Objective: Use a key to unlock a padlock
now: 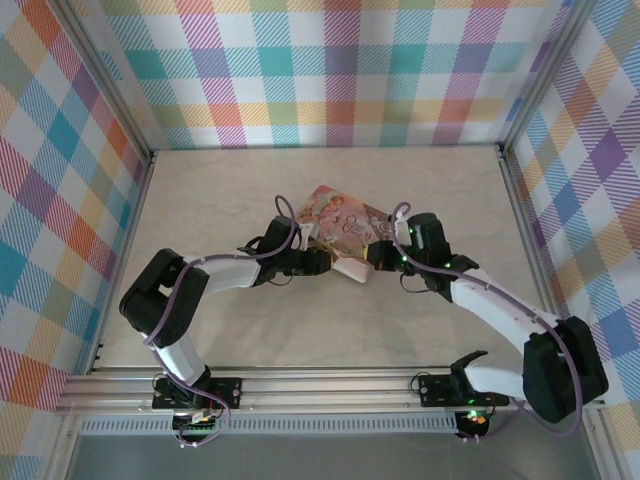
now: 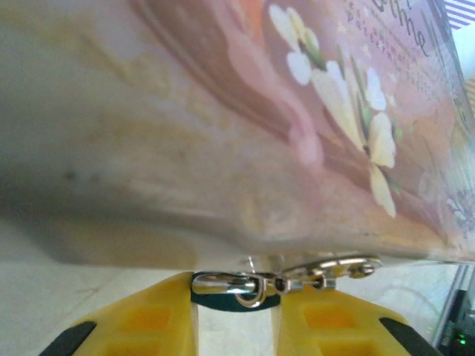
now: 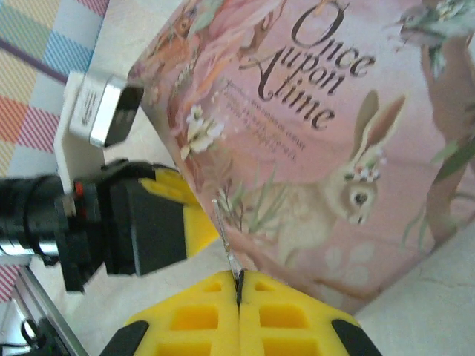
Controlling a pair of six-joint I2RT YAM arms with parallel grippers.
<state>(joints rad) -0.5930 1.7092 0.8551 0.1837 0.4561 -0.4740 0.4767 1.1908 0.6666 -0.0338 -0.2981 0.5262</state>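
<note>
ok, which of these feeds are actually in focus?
Left wrist: the tin is soft up close, sharper toward the padlock at the bottom edge. Right wrist: tin print crisp, the key a thin glinting sliver. Top external: evenly lit, sharp, but padlock and key too small to resolve.

1. The padlock point(image 2: 223, 299) shows only a dark sliver of its body between the yellow fingers of the left gripper point(image 2: 236, 304); the rest of the body is hidden behind them.
2. Those fingers run off the bottom edge.
3. The tin point(image 2: 223, 111) above is blurred and cut off by the top and both sides.
4. The key point(image 3: 225, 236) is seen edge-on as a thin strip. Its lower end is buried between the pressed-together fingers of the right gripper point(image 3: 239, 280).
5. From above, padlock and key are too small to make out.
</note>
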